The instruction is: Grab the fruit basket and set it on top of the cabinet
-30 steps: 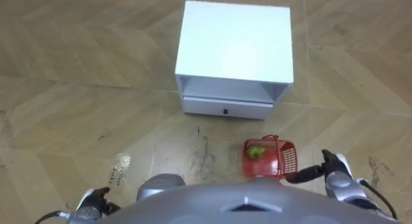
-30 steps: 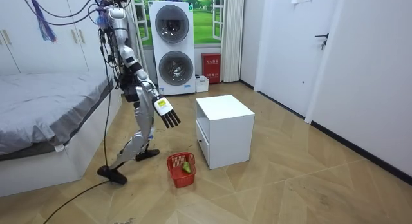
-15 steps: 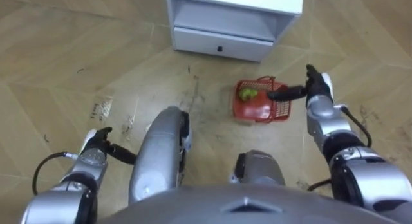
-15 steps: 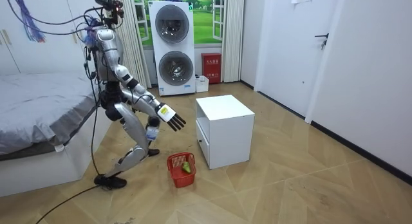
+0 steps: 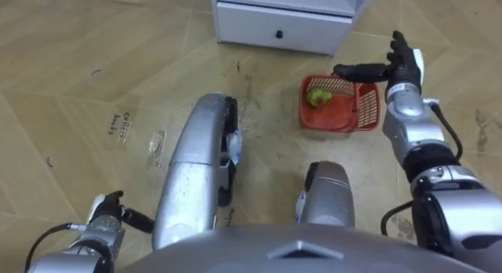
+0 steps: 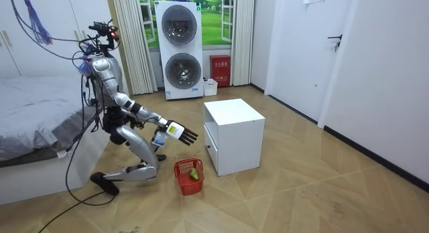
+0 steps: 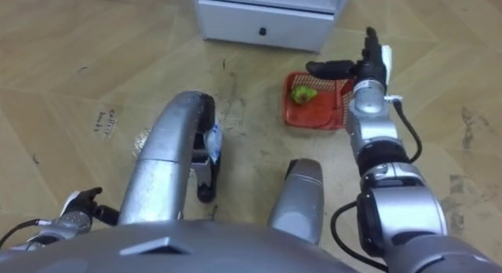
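The red plastic fruit basket (image 5: 339, 108) stands on the wooden floor in front of the white cabinet, with a green fruit (image 5: 318, 96) inside it. My right hand (image 5: 401, 63) hovers open over the basket's far right rim, fingers straight and thumb stretched left across the far edge. In the room view this hand (image 6: 179, 132) hangs clearly above the basket (image 6: 190, 177), not touching it. My left hand (image 5: 105, 216) hangs low at the left, relaxed and holding nothing. I am crouched low on bent knees between the bed and the cabinet.
The white cabinet (image 6: 234, 135) with its drawer front (image 5: 281, 29) stands just beyond the basket. A bed (image 6: 40, 119) lies behind me. Stacked washing machines (image 6: 181, 49) and a red box (image 6: 219, 70) stand at the far wall. Open floor stretches to the room view's right.
I have sunk from standing bent over into a deep crouch. My right hand has come forward and down over the basket. The left hand has dropped back beside my knee.
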Controlling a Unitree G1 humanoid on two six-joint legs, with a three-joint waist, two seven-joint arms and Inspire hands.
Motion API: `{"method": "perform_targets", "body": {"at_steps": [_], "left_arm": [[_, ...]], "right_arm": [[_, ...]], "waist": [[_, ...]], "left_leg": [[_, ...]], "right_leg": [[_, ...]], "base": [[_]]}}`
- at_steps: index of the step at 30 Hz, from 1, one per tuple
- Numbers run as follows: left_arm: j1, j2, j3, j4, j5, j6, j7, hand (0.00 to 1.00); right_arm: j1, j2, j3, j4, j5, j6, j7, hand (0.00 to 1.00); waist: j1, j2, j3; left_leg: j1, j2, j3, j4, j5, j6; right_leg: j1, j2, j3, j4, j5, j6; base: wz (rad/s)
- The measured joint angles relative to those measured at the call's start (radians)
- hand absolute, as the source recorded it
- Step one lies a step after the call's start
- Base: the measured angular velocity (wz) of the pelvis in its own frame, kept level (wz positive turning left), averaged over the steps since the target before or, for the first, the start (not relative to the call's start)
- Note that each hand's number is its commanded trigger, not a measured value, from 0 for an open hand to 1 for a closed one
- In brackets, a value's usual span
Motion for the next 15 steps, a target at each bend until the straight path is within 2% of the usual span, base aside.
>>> {"method": "perform_targets", "body": {"at_steps": [2,4,7,10,13,15], "left_arm": [[-0.003,0.001,0.000,0.001,-0.027,-0.023,0.001,0.00],[0.001,0.007,-0.009,-0.001,-0.027,-0.040,0.000,0.00],[0.029,0.003,-0.022,0.004,-0.027,-0.053,0.001,0.00],[0.041,-0.001,-0.030,0.004,-0.027,-0.054,0.006,0.00],[0.058,-0.004,-0.058,0.016,-0.047,-0.057,0.020,0.00],[0.064,-0.003,-0.063,0.016,-0.060,-0.062,0.022,0.00]], "right_arm": [[0.000,-0.002,0.000,-0.027,-0.010,0.000,0.006,0.00],[0.006,-0.002,0.001,-0.051,-0.010,0.000,0.006,0.00],[0.027,-0.001,0.001,-0.089,-0.011,0.000,-0.002,0.00],[0.032,-0.001,0.004,-0.098,-0.019,0.001,-0.007,0.00],[0.031,-0.001,0.018,-0.113,-0.020,0.001,-0.007,0.00],[0.031,-0.001,0.019,-0.118,-0.017,0.002,-0.006,0.00]], "waist": [[-0.007,-0.004,0.0034],[-0.011,-0.010,0.0055],[-0.029,-0.019,0.0064],[-0.032,-0.027,0.0058],[-0.035,-0.032,0.0060],[-0.037,-0.034,0.0053]], "left_leg": [[-0.003,0.001,0.004,0.036,-0.019,-0.009],[-0.002,-0.001,-0.007,0.057,-0.035,-0.029],[-0.001,-0.003,-0.007,0.078,-0.058,-0.025],[-0.003,-0.012,-0.015,0.098,-0.079,-0.038],[-0.006,-0.060,-0.043,0.137,-0.083,-0.045],[-0.011,-0.075,-0.051,0.161,-0.082,-0.047]], "right_leg": [[0.006,0.000,0.009,0.035,0.000,0.000],[0.013,0.001,0.004,0.045,-0.001,0.000],[0.031,0.008,0.007,0.045,-0.007,-0.004],[0.039,-0.002,0.010,0.046,-0.026,-0.008],[0.050,-0.012,0.041,0.064,-0.038,-0.015],[0.054,-0.016,0.055,0.081,-0.038,-0.016]], "base": [[0.08],[-0.09],[0.04],[-0.11],[-0.24],[-0.12]]}}
